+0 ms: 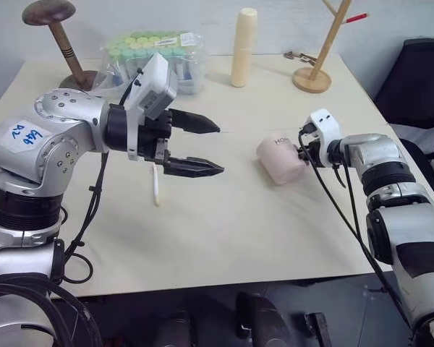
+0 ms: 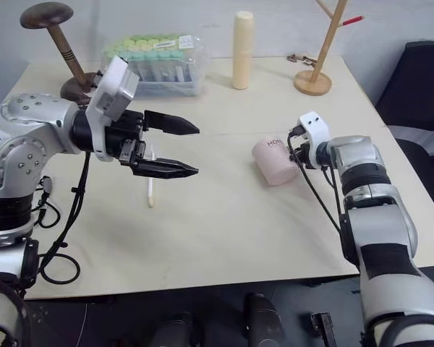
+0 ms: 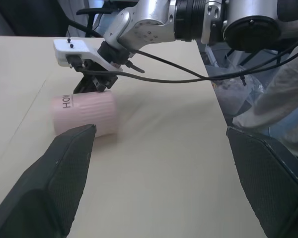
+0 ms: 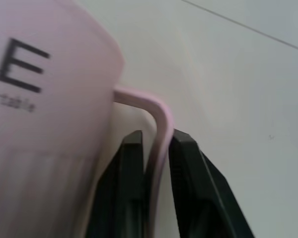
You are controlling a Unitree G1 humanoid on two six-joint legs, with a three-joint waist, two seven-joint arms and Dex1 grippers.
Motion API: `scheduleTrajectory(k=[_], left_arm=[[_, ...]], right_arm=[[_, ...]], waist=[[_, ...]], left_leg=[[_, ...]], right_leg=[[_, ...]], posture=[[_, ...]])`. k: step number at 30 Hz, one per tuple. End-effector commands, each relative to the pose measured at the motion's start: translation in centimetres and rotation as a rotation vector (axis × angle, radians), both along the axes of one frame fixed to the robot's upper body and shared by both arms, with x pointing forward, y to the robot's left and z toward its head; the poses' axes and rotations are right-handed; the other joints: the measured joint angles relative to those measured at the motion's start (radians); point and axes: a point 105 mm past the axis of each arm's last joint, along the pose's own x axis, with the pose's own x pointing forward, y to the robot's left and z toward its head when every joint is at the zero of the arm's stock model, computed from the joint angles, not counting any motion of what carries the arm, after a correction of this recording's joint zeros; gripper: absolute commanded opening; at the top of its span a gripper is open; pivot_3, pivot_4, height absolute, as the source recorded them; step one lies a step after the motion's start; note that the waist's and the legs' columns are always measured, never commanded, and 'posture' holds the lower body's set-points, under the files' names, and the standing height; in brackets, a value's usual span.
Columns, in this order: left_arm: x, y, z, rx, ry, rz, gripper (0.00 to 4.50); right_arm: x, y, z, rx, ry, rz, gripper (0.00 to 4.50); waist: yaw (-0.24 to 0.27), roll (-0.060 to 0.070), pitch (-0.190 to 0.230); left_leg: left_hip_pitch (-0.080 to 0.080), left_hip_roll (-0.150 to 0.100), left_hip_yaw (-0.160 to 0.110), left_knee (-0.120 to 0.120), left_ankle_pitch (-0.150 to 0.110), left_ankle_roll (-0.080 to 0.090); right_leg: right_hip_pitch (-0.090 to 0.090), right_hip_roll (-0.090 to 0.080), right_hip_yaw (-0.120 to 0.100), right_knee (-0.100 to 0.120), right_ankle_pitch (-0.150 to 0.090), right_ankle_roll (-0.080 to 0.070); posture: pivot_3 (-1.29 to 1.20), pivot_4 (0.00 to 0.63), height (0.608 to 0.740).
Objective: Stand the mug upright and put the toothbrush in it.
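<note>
Beige table [image 1: 224, 231] with one tipped mug [image 1: 280, 160], one toothbrush [image 1: 156, 186].

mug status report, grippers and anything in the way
Right gripper shut on the mug handle, mug on its side. Left gripper open, empty, above the table. Toothbrush flat on table, clear.

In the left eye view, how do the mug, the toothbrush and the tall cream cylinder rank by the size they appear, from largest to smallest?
1. The mug, lying on its side: largest in area.
2. The tall cream cylinder: longer but narrower; it also stands farther from the camera, so its order against the mug is unsure.
3. The toothbrush: slimmest, and partly hidden behind the left tool.
</note>
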Motion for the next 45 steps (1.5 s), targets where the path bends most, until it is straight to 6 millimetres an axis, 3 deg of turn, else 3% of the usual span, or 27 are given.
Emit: scheduleTrajectory(k=[1, 5, 7, 10, 12, 15, 19, 24, 28, 37, 40, 45], left_arm=[[-0.3, 0.4, 1.0, -0.018, -0.050, 0.013, 4.45], [0.2, 1.2, 0.8, -0.060, -0.020, 0.087, 4.45], [0.3, 2.2, 0.6, -0.083, -0.003, 0.146, 4.45], [0.4, 5.3, 0.1, -0.129, 0.040, 0.293, 4.45], [0.0, 7.1, -0.4, -0.132, 0.065, 0.370, 4.45], [-0.8, 9.1, -1.1, -0.113, 0.092, 0.455, 4.45], [-1.8, 10.5, -1.3, -0.112, 0.122, 0.497, 4.45], [-2.3, 9.9, -1.7, -0.122, 0.154, 0.471, 4.45], [-2.1, 8.7, -2.2, -0.135, 0.168, 0.427, 4.45], [-2.1, 7.3, -2.2, -0.171, 0.198, 0.327, 4.45], [-2.0, 7.3, -2.6, -0.164, 0.205, 0.322, 4.45], [-1.6, 7.2, -2.8, -0.158, 0.173, 0.326, 4.45]], right_arm=[[0.2, 0.2, 1.0, -0.008, -0.055, 0.022, 0.03], [1.4, 4.1, 5.1, 0.211, -0.270, 0.048, 0.03], [1.1, 6.8, 6.0, 0.339, -0.331, 0.082, 0.03], [-0.5, 11.5, 6.2, 0.503, -0.480, 0.110, 0.03], [-1.6, 13.2, 5.5, 0.543, -0.564, 0.090, 0.03], [-2.9, 14.8, 3.0, 0.464, -0.673, 0.069, 0.03], [-3.4, 15.1, 0.7, 0.483, -0.689, -0.024, 0.03], [-4.4, 14.6, -0.6, 0.447, -0.747, -0.013, 0.03], [-5.2, 13.8, -1.2, 0.449, -0.735, 0.023, 1.06], [-7.5, 12.9, -0.5, 0.375, -0.733, 0.127, 4.19], [-9.0, 12.5, -0.2, 0.349, -0.707, 0.209, 4.19], [-12.1, 10.3, -1.6, 0.184, -0.601, 0.350, 4.19]], waist=[[0.000, 0.000, 0.000], [-0.006, 0.000, 0.000], [-0.013, 0.000, 0.000], [-0.031, 0.001, 0.000], [-0.032, 0.001, 0.000], [-0.025, 0.002, 0.001], [-0.011, 0.003, 0.001], [-0.001, 0.003, 0.001], [-0.003, 0.003, 0.001], [-0.003, 0.003, 0.001], [-0.001, 0.003, 0.001], [0.026, 0.003, 0.001]], left_leg=[[0.000, 0.000, 0.000, 0.000, 0.000, 0.000], [0.000, 0.001, -0.001, 0.000, 0.000, 0.000], [0.002, 0.002, -0.004, -0.001, 0.000, 0.000], [0.003, 0.003, -0.007, -0.003, 0.000, -0.001], [0.003, 0.002, -0.012, -0.004, 0.001, -0.001], [0.001, 0.001, -0.018, -0.004, 0.001, -0.002], [0.000, -0.001, -0.024, 0.000, 0.001, -0.002], [0.000, -0.001, -0.026, 0.001, 0.001, -0.002], [0.001, -0.001, -0.024, 0.000, 0.001, -0.002], [0.001, -0.001, -0.023, 0.000, 0.001, -0.002], [0.001, -0.001, -0.023, 0.000, 0.001, -0.002], [0.001, -0.001, -0.022, 0.000, 0.001, -0.002]], right_leg=[[0.001, 0.000, 0.000, 0.000, 0.000, 0.000], [0.001, 0.000, 0.000, 0.000, 0.000, 0.000], [0.000, 0.001, 0.001, 0.000, 0.000, 0.000], [-0.001, 0.002, 0.001, 0.001, -0.001, -0.002], [-0.001, 0.002, 0.002, 0.003, -0.002, -0.004], [-0.001, 0.000, 0.002, 0.003, -0.002, -0.004], [0.003, -0.001, 0.003, 0.002, -0.002, -0.003], [0.004, 0.001, 0.002, 0.002, -0.002, -0.003], [0.004, 0.002, 0.002, 0.002, -0.002, -0.003], [0.004, 0.003, 0.003, 0.001, -0.002, -0.003], [0.004, 0.003, 0.003, 0.001, -0.002, -0.003], [0.004, 0.002, 0.004, 0.001, -0.002, -0.003]], posture=[[0.00, 0.150, 0.740], [0.00, 0.150, 0.740], [0.00, 0.150, 0.740], [0.00, 0.150, 0.740], [0.00, 0.150, 0.740], [0.00, 0.150, 0.740], [0.00, 0.150, 0.740], [0.00, 0.150, 0.740], [0.00, 0.150, 0.740], [0.00, 0.150, 0.740], [0.00, 0.150, 0.740], [0.00, 0.150, 0.740]])
